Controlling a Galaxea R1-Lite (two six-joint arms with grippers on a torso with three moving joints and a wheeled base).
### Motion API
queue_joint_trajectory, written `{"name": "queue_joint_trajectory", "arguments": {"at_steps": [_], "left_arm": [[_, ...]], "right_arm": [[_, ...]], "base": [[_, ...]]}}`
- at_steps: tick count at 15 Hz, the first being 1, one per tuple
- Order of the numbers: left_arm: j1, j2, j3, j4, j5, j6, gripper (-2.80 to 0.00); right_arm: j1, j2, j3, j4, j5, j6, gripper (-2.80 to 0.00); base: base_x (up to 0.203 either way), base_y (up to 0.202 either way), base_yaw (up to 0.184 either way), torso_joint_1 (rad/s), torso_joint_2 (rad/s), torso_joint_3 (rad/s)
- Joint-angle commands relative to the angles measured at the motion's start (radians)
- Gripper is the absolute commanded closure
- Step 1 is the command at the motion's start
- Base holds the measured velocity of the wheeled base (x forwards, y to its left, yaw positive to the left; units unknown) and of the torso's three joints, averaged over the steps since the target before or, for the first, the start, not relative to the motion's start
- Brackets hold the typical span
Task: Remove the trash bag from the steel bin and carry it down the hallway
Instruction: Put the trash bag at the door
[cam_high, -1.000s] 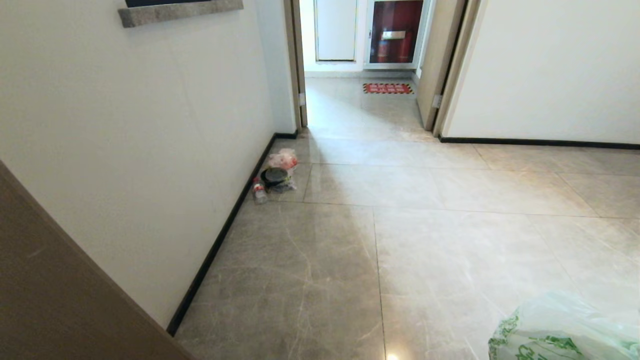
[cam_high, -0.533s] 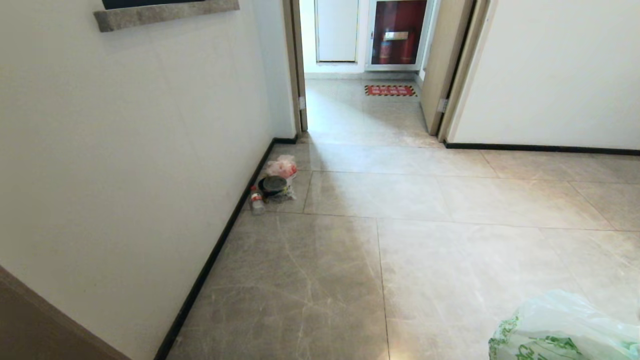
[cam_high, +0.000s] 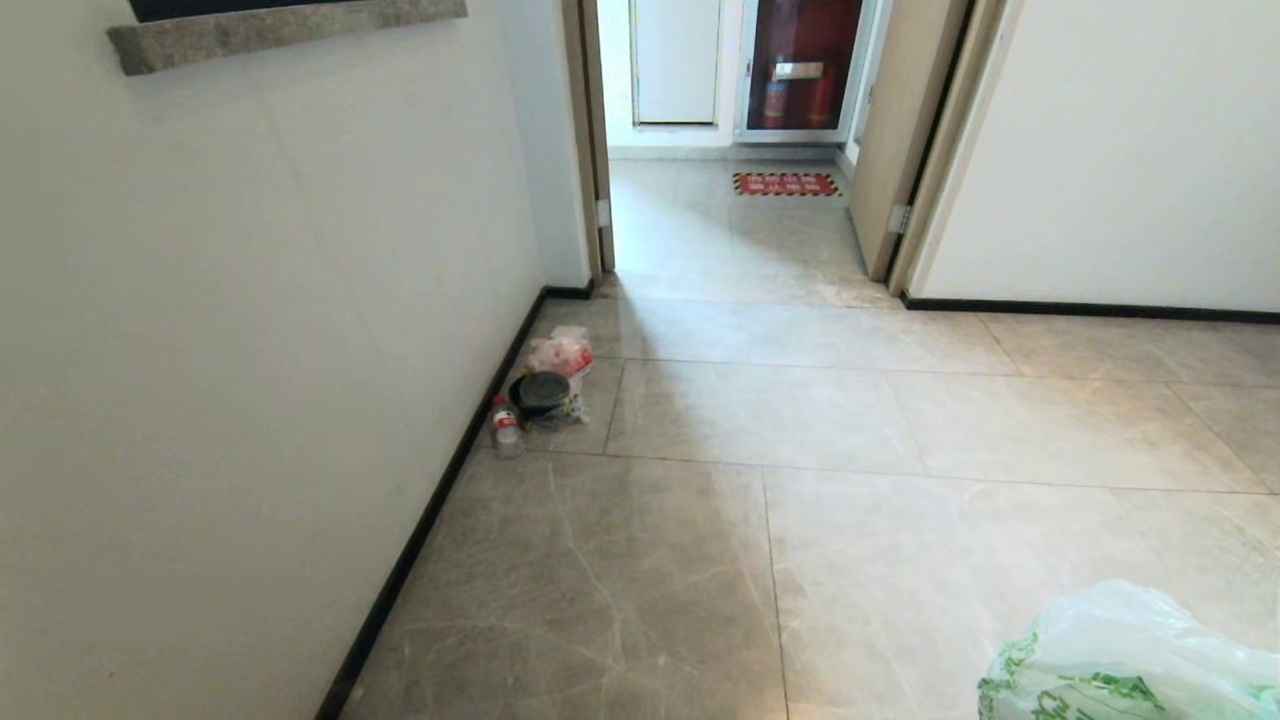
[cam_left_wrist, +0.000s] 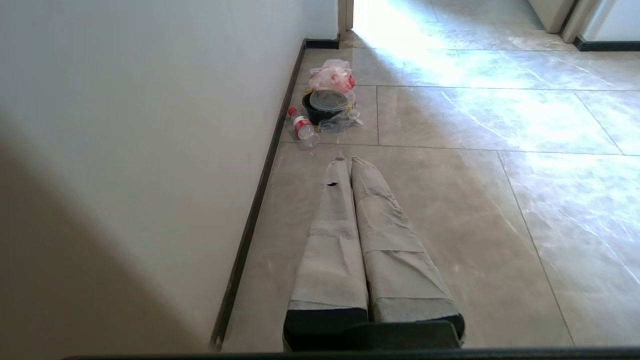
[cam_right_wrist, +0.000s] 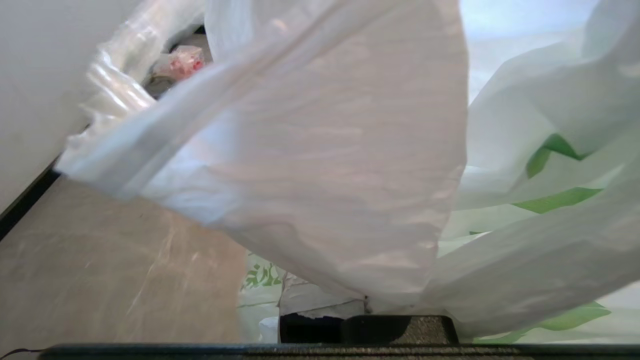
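- Plastic of the trash bag (cam_right_wrist: 320, 150) drapes right over the right gripper (cam_right_wrist: 367, 300), whose fingers are closed tight on the white, green-printed film where it gathers at their base; in the head view the bag (cam_high: 1130, 660) bulges at the robot's lower right, above the floor tiles (cam_high: 900, 560).
- Left gripper (cam_left_wrist: 348, 162) is held out level over the tiles with its two wrapped fingers (cam_left_wrist: 385, 235) pressed together and nothing between them; the pale wall (cam_left_wrist: 150, 125) and its dark baseboard (cam_left_wrist: 250, 220) run close along its left.
- Ahead of the left gripper's tips, near the baseboard, lies a small clear bottle (cam_left_wrist: 301, 126) with a red label, and just beyond it a black round container (cam_left_wrist: 327, 105) with a clear lid.
- Behind that container, touching it, sits a translucent bag with red contents (cam_left_wrist: 331, 76).
- Farther on, the hallway (cam_high: 730, 240) narrows to an open doorway with a red floor mat (cam_high: 787, 184) past it.
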Motion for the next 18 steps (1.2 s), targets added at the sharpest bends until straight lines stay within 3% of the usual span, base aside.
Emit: {"name": "queue_joint_trajectory", "arguments": {"at_steps": [1,18], "left_arm": [[0.0,0.001,0.0,0.0,0.0,0.001,0.0],[0.0,0.001,0.0,0.0,0.0,-0.001,0.0]], "right_arm": [[0.0,-0.039,0.0,0.0,0.0,-0.002,0.0],[0.001,-0.039,0.0,0.0,0.0,-0.002,0.0]], "base": [[0.216,0.0,0.002,0.002,0.02,0.005],[0.189,0.0,0.0,0.002,0.0,0.002]]}}
